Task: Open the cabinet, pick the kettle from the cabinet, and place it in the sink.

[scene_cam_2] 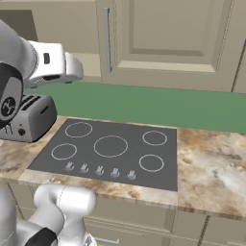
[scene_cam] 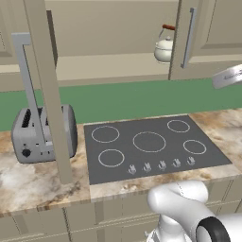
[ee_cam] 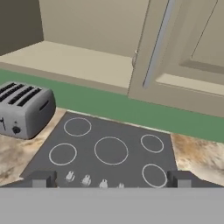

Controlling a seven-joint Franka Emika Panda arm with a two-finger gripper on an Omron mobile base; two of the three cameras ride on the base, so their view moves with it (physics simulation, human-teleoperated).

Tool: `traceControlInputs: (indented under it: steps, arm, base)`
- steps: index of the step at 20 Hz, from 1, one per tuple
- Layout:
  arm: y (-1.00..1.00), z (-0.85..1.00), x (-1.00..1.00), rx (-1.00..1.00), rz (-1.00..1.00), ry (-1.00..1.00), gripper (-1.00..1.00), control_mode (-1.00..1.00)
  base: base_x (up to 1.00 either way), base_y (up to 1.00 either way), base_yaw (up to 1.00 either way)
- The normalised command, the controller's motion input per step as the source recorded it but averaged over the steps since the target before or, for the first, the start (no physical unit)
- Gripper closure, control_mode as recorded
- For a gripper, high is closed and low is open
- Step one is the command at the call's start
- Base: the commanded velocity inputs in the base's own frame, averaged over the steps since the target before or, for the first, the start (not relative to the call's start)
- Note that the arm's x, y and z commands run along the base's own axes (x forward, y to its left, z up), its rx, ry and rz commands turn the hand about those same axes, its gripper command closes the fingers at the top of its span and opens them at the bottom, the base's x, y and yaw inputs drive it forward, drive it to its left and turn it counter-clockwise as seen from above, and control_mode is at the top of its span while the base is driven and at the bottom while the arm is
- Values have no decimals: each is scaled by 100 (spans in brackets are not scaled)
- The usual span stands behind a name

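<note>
The cabinet (scene_cam: 106,66) above the cooktop has its left door (scene_cam: 47,94) swung out toward me, edge-on, with the long bar handle (scene_cam: 27,85) on its left face. The right door (scene_cam: 210,33) is closed. The cream kettle (scene_cam: 164,47) with a reddish-brown handle top stands on the shelf, right beside the closed door's edge. In the hand view that door (ee_cam: 183,65) covers nearly all of the kettle. My gripper (ee_cam: 111,179) is open with nothing between its fingers (ee_cam: 41,178), well in front of the shelf, above the cooktop's front. The sink is out of view.
A black cooktop (scene_cam: 151,146) with white rings lies on the marbled counter (scene_cam: 28,184). A silver toaster (scene_cam: 42,132) stands to its left, partly behind the open door. A green backsplash (scene_cam: 132,99) runs under the cabinet.
</note>
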Motion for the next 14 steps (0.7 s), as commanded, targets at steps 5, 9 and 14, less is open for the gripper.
traceControlInputs:
  steps: [5, 9, 14]
  arm:
    - [-3, 0, 49, 0, -8, 0, -100, -100]
    - [0, 3, 47, 0, -4, -3, -100, -100]
    - [-11, 2, 43, 1, 0, -1, -100, -100]
  base:
    - [0, 0, 0]
    - [0, 0, 0]
    - [0, 0, 0]
